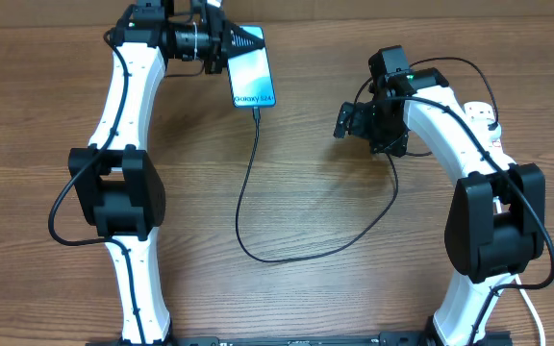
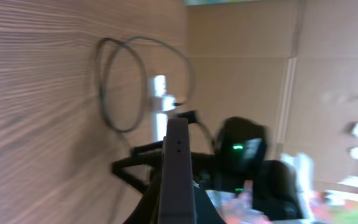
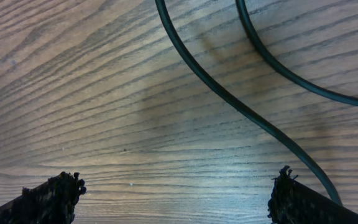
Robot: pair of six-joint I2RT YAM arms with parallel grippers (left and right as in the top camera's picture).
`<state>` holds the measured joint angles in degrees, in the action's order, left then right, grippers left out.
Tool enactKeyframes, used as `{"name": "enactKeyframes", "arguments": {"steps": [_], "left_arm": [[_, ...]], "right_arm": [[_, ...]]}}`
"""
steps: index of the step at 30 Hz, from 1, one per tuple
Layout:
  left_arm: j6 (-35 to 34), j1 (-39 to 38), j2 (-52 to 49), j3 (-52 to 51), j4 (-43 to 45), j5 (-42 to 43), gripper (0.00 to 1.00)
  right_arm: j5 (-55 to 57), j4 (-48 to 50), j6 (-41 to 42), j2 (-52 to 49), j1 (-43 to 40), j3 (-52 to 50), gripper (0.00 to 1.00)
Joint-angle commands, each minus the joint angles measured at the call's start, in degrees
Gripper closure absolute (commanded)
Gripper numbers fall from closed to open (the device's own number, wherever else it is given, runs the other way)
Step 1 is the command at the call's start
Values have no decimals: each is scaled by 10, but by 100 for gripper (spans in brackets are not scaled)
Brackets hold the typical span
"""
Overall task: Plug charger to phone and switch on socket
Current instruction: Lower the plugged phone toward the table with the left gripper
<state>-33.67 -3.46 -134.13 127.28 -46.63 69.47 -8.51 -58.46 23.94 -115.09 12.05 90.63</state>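
Gripping the phone (image 1: pixel 255 77) by its top end at the upper middle of the frame, my left tool (image 1: pixel 250 42) is closed on it, with the charger (image 1: pixel 257 111) meeting its lower end. My right tool (image 3: pixel 176 190) hangs wide open and empty over the surface (image 1: pixel 354 298), middle right.

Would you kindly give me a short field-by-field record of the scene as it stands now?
phone: far side of the table, cyan screen up
charger: tip at the phone's near end, seemingly plugged in; the rest loops towards the right arm
socket: mostly hidden behind the right arm; switches not visible
left gripper: shut on the phone's far end
right gripper: open, above the charger, holding nothing
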Motion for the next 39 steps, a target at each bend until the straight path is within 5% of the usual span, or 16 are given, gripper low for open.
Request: {"name": "enactKeyframes", "arguments": {"steps": [1, 9, 22, 39], "left_arm": [[104, -27, 4, 5, -24, -68, 96], [117, -77, 3, -61, -13, -157, 96], [43, -90, 3, -222, 111, -171, 96], [43, -120, 3, -247, 114, -263, 96]], "right_arm": [[7, 3, -4, 2, 2, 5, 0], [-21, 12, -4, 2, 2, 5, 0], [-21, 13, -4, 2, 2, 5, 0], [-21, 13, -4, 2, 2, 5, 0]]}}
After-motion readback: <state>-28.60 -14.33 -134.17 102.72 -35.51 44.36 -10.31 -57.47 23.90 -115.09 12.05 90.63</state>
